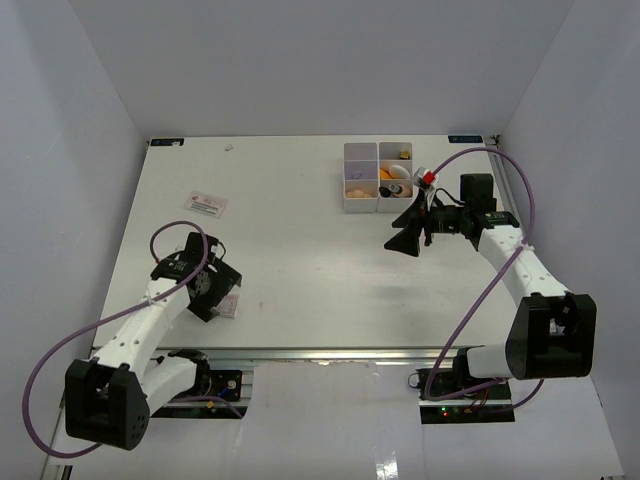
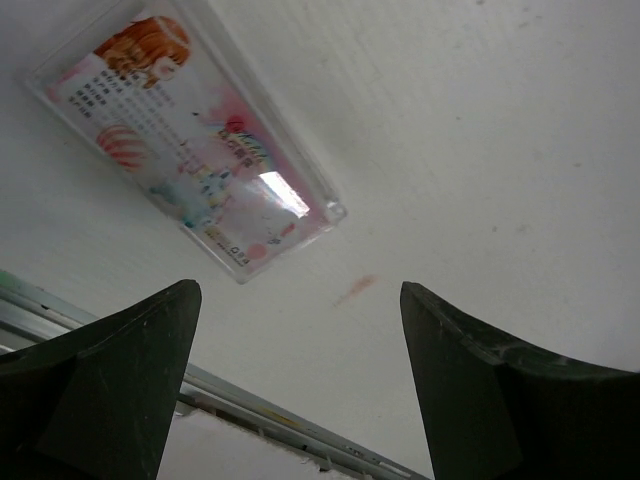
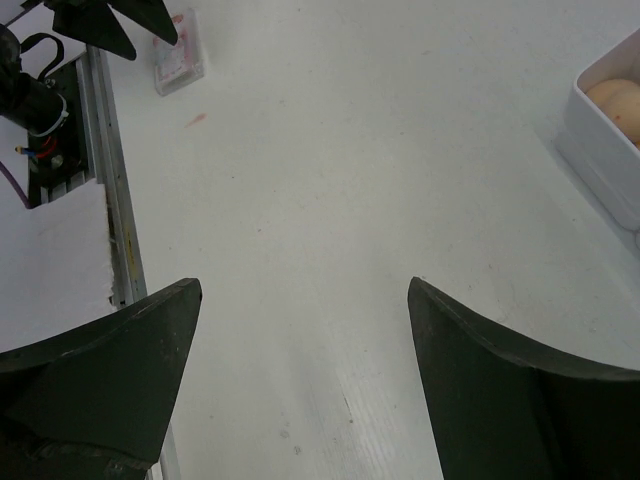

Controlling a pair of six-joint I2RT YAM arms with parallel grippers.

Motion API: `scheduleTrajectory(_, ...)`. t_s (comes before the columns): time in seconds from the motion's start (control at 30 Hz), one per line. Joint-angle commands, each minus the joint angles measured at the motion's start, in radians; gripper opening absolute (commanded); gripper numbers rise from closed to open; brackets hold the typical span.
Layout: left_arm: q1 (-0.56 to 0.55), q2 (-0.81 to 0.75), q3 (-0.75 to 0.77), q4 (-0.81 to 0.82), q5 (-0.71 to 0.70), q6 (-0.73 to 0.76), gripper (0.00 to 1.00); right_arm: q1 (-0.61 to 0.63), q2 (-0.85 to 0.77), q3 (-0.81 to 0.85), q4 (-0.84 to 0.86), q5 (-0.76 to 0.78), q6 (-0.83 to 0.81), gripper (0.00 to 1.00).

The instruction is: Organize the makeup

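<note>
Some of the makeup sits in the white compartment box (image 1: 361,203): tan sponges (image 1: 357,186) in a front cell, orange pieces (image 1: 390,172) and a dark piece (image 1: 399,189) in the cells beside it. A small red-and-white part of my right gripper shows just right of the box. My right gripper (image 1: 402,230) hovers in front of the box, open and holding nothing (image 3: 300,290). In the right wrist view the box's corner (image 3: 600,150) and the sponges (image 3: 615,95) show at the right edge. My left gripper (image 1: 225,292) is open, with nothing between its fingers (image 2: 300,300), over bare table near the front edge.
A flat clear packet with a pink printed card (image 2: 190,150) lies on the table just beyond my left fingers (image 1: 230,306). A second flat packet (image 1: 207,205) lies further back on the left. The metal rail of the table's near edge (image 2: 260,405) runs close below the left gripper.
</note>
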Motion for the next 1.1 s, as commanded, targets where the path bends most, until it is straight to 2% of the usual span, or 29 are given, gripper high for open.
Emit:
scheduleTrajectory(0.0,0.041,0.034,0.052,-0.082,0.041,-0.071,0.94,-0.010,-0.067,0.013,-0.024,-0.052,-0.034,0.90)
scheduleTrajectory(0.23,0.077,0.080,0.049,-0.062,0.030,-0.095,0.96,-0.011,-0.078,0.001,-0.021,-0.071,-0.033,0.90)
scheduleTrajectory(0.87,0.114,0.376,0.104,0.036,0.045,-0.073,0.98,-0.020,-0.082,-0.005,-0.021,-0.074,-0.017,0.90)
scheduleTrajectory(1.07,0.115,0.389,0.087,0.052,0.040,-0.050,0.97,-0.020,-0.079,-0.008,-0.019,-0.069,-0.010,0.90)
